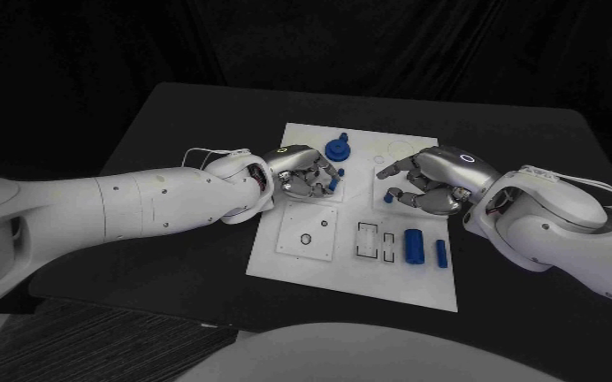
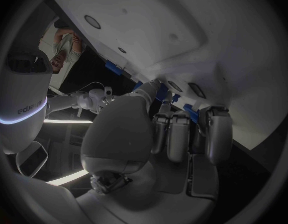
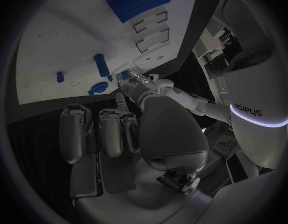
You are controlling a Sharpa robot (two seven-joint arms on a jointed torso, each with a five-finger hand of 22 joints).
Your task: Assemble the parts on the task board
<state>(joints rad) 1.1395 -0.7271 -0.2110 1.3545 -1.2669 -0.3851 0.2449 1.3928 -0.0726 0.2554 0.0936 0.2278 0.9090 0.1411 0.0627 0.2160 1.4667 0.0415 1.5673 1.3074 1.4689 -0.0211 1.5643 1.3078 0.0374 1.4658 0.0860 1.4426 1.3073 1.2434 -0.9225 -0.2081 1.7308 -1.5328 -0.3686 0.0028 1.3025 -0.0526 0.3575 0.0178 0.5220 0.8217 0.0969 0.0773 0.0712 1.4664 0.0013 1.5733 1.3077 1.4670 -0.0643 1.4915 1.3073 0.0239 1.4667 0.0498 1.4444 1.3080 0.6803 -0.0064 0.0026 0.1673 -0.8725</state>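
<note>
Parts lie scattered on the white task board [image 1: 319, 267] at the middle of the black surface [image 1: 191, 117]: a blue knobbed piece [image 1: 338, 147] stands near its far edge, and two blue cylinders [image 1: 415, 246] lie near its right side. The left hand [image 1: 303, 171] seems to pinch a small blue part [image 1: 332, 184], though its fingers partly hide it. The right hand [image 1: 432, 180] hovers over the board, fingers curled; whether it holds anything I cannot tell.
</note>
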